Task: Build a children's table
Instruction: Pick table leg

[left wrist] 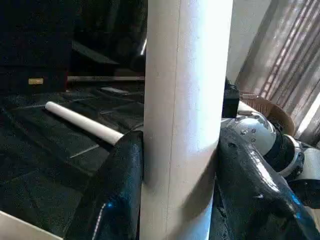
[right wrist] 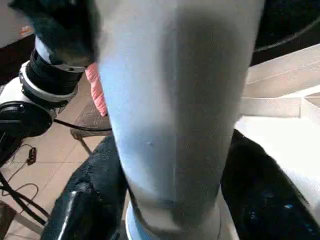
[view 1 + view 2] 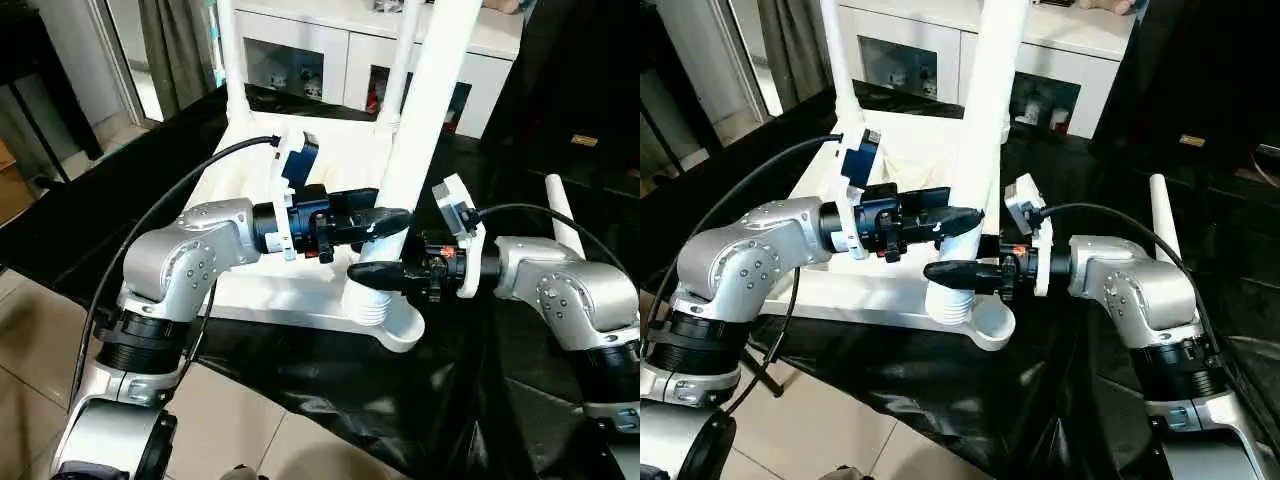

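Leg fitting under way: both claws on the near-corner leg of the upturned table.

Left claw (image 3: 385,222) and right claw (image 3: 372,272) each pinch the long round tapering white plastic leg (image 3: 425,120), right one lower, just above the rounded corner socket (image 3: 395,325). The white rectangular tabletop (image 3: 300,190) lies upside down on black sheeting (image 3: 330,400). Judgement: next, twist and press the leg home; a spare leg (image 3: 562,212) waits beyond.

Bright daylight — blurred close wrist views

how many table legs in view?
4: near leg between both grippers, two standing in the far sockets, one loose on the black sheet by the right arm.
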Controlling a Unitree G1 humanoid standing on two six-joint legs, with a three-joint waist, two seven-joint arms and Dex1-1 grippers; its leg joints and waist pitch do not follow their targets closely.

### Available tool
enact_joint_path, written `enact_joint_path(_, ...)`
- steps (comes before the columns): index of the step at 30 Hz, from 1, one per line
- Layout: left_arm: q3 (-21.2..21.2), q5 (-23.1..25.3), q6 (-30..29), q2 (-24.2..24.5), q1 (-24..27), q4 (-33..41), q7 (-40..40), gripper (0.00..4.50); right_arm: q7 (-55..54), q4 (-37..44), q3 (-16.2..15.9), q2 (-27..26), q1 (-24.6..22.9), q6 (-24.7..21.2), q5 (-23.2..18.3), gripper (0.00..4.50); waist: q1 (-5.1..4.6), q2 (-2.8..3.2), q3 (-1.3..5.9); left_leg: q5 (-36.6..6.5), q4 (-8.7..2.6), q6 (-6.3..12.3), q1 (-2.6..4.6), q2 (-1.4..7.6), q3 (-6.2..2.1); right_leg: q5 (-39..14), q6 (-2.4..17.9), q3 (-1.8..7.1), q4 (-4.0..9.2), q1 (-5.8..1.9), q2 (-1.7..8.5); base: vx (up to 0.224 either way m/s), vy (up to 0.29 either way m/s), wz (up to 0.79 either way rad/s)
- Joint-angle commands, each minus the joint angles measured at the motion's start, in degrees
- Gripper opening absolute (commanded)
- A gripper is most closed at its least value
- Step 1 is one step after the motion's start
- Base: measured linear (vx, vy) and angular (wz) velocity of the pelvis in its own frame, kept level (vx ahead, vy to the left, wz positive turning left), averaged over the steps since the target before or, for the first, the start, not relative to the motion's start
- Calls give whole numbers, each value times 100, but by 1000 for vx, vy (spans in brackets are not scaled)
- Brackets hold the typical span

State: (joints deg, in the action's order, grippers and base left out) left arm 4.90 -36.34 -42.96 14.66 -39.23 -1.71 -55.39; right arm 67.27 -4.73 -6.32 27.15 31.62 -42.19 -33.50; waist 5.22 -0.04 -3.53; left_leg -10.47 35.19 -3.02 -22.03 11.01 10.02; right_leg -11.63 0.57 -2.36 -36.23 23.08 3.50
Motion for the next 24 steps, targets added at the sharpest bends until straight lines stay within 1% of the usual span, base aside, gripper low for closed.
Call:
enact_joint_path(1, 4, -90, -19, -56, -9, 162, -2, 190, -43, -51, -7, -29, 148, -25, 3, 244, 22, -106, 464, -190, -331, 311, 79, 160, -18, -2, 1416, 218, 317, -362, 381, 0, 0, 0)
enact_joint_path(2, 2, -93, -19, -56, -9, 162, 1, 190, -47, -60, -8, -39, 148, -21, 7, 244, 26, -117, 465, -190, -332, 316, 81, 160, -18, -25, 1414, 218, 316, -362, 383, 0, 0, 0)
enact_joint_path(5, 2, -97, -13, -71, -4, 164, 15, 190, -87, -107, -1, -84, 151, 0, 22, 244, 23, -114, 462, -187, -333, 314, 82, 162, -18, -46, 1413, 216, 317, -356, 382, 0, 0, 0)
enact_joint_path(6, 2, -99, -13, -70, -4, 163, 16, 190, -94, -115, 10, -99, 153, -25, 1, 270, 25, -113, 463, -200, -331, 305, 83, 162, -17, -63, 1411, 217, 319, -357, 383, 0, 0, 0)
enact_joint_path(8, 5, -102, -12, -66, -5, 162, 15, 190, -98, -121, 14, -110, 155, -29, -5, 277, 24, -113, 463, -178, -333, 298, 77, 161, -20, -55, 1404, 218, 317, -361, 384, 0, 0, 0)
enact_joint_path(9, 5, -102, -12, -66, -5, 162, 15, 190, -98, -121, 14, -110, 155, -29, -5, 280, 26, -110, 468, -174, -330, 297, 85, 162, -19, -31, 1408, 216, 314, -356, 382, 0, 0, 0)
enact_joint_path(10, 8, -95, -10, -58, -4, 159, 10, 190, -121, -132, 17, -126, 164, 31, 31, 303, 23, -113, 464, -179, -332, 298, 80, 162, -18, -30, 1411, 216, 316, -358, 381, 0, 0, 0)
enact_joint_path(11, 10, -92, -9, -55, -4, 158, 8, 190, -132, -137, 20, -132, 168, 48, 42, 311, 26, -107, 466, -192, -330, 293, 83, 161, -19, -36, 1411, 215, 316, -356, 383, 0, 0, 0)
enact_joint_path(13, 25, -63, 1, -37, 7, 158, -1, 190, -141, -146, 35, -156, 180, 73, 52, 314, 28, -116, 464, -183, -332, 295, 81, 158, -18, -26, 1402, 216, 316, -359, 383, 0, 0, 0)
enact_joint_path(16, 47, -49, 8, -15, 24, 161, -18, 190, -50, -104, 62, -146, 176, -24, -57, 314, 30, -117, 468, -182, -329, 294, 80, 158, -19, -34, 1390, 218, 311, -363, 382, 0, 0, 0)
enact_joint_path(21, 50, -43, 10, 5, 21, 153, -37, 190, -29, -91, 52, -130, 162, -36, -61, 314, 32, -108, 463, -217, -334, 276, 86, 162, -22, -103, 1385, 214, 318, -355, 385, 0, 0, 0)
enact_joint_path(24, 44, -34, 18, 42, 3, 127, -70, 190, -3, -84, 67, -99, 152, -33, -59, 314, 30, -102, 467, -201, -330, 273, 87, 162, -22, -40, 1397, 216, 310, -354, 382, 0, 0, 0)
